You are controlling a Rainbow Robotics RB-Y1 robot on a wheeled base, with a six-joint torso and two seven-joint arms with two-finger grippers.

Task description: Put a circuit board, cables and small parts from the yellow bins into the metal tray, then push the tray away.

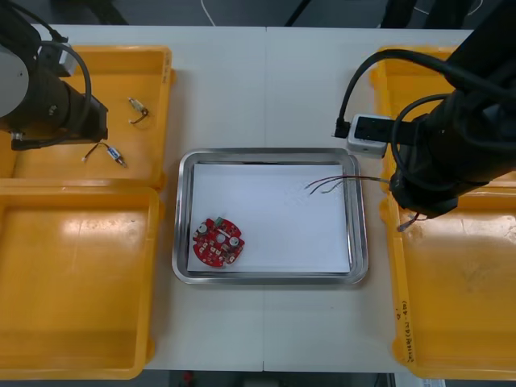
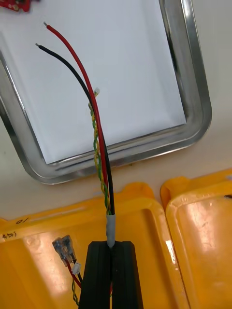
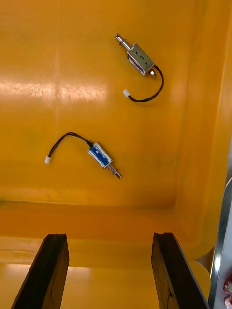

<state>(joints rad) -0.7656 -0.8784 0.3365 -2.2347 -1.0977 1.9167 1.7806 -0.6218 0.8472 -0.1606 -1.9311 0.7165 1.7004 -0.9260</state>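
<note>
right tool (image 2: 112, 244) pinches cable bundle (image 2: 99, 145), ends over metal tray (image 2: 198, 96) — left tool (image 3: 108, 236) wide, facing small metal parts (image 3: 140, 60)

We see a light table (image 1: 266, 89). A thin seam (image 1: 266, 56) runs straight from its far edge toward its near edge, dividing the top into two panels. Past the far edge lies a dark floor (image 1: 161, 10), and a pale cord (image 1: 206, 11) curves across it, just left of the seam's far end.
</note>
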